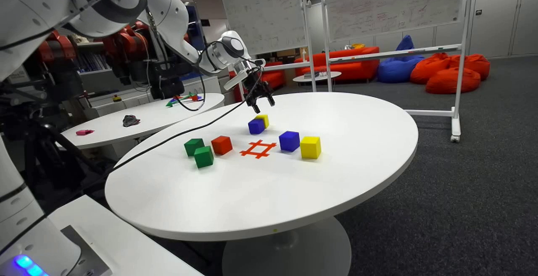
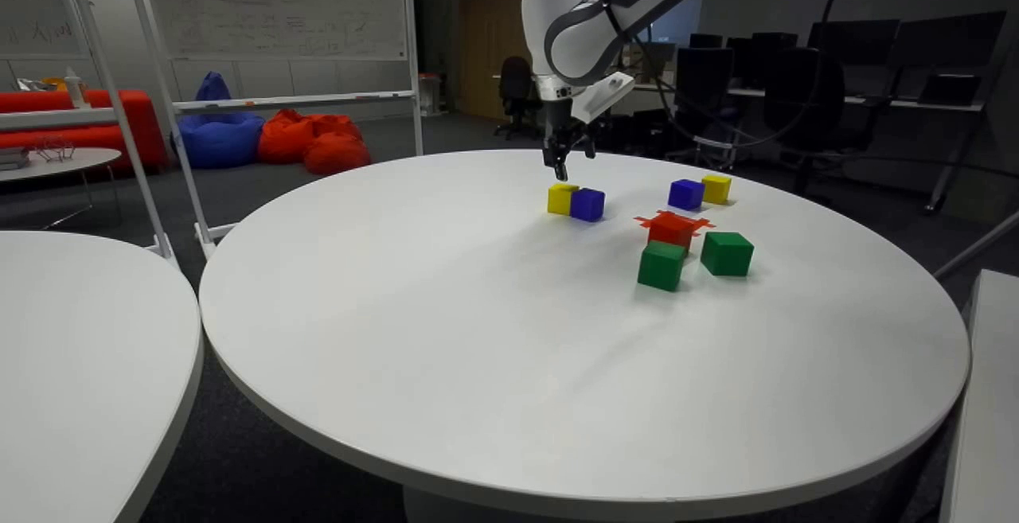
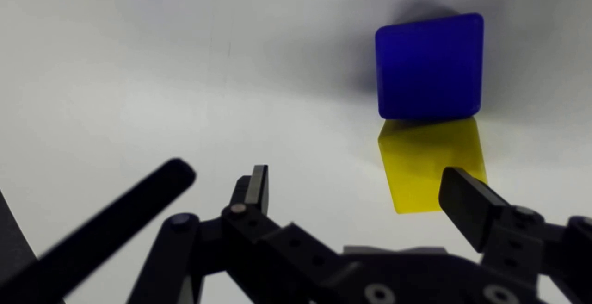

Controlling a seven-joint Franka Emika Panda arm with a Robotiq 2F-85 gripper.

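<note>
In an exterior view, the fingers (image 1: pixel 256 107) hang over the far part of the white table (image 1: pixel 252 200), near a blue cube (image 1: pixel 256 126) and a yellow cube (image 1: pixel 266 121) set close together; both sit on flat faces, so the table alone keeps them steady. Nearer in that view, red tape lines (image 1: pixel 265 151) lie flat, probably as a reference mark, beside a second blue cube (image 1: pixel 289 141) and a second yellow cube (image 1: pixel 310 147). In an exterior view, a red cube (image 2: pixel 670 230) hides part of the tape because it stands in front of it, with one green cube (image 2: pixel 661 266) and another green cube (image 2: pixel 727 254) nearer still. In the wrist view, the fingers are spread wide and hold nothing; the close pair sits off-centre, toward the finger at that view's right, which covers part of the yellow cube because it is closer to the lens. Whether that finger and the yellow cube touch, I cannot tell.
</note>
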